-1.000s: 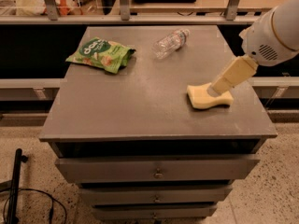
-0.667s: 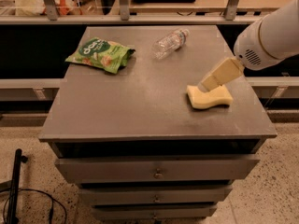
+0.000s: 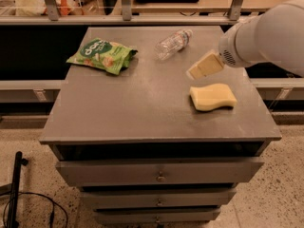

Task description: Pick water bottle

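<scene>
A grey drawer cabinet (image 3: 142,122) is filling the middle of the view, with its flat top taken here as the clock face and 12 at the far edge. The white robot arm (image 3: 270,37) is reaching in over the top from 2 o'clock. A green snack bag (image 3: 102,55) is lying flat at 10 o'clock. A yellow wavy sponge (image 3: 213,97) is resting at 3 o'clock, near the right edge. The water bottle (image 3: 172,43) is lying on its side at 1 o'clock, close to the far edge, its white cap pointing towards 1 o'clock. The gripper (image 3: 204,66) is hanging above the top at 2 o'clock, between bottle and sponge and apart from both; whether it is released or clenched cannot be told
</scene>
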`<action>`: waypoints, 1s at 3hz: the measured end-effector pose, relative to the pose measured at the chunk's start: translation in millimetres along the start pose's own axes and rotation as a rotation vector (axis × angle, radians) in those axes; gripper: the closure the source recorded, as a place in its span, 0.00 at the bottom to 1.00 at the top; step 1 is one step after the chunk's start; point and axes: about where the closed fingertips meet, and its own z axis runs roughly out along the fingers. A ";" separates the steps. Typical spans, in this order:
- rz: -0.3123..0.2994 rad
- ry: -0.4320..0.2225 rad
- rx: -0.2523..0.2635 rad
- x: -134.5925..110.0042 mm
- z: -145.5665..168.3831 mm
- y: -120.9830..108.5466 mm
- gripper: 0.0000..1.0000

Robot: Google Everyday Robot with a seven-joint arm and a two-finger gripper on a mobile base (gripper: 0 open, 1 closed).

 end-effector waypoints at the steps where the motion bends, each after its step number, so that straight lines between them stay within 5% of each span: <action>1: 0.100 -0.066 0.066 -8.6 5.6 -13.7 0.00; 2: 0.191 -0.084 0.067 -12.9 4.7 -14.1 0.00; 3: 0.192 -0.085 0.096 -13.8 4.5 -12.9 0.00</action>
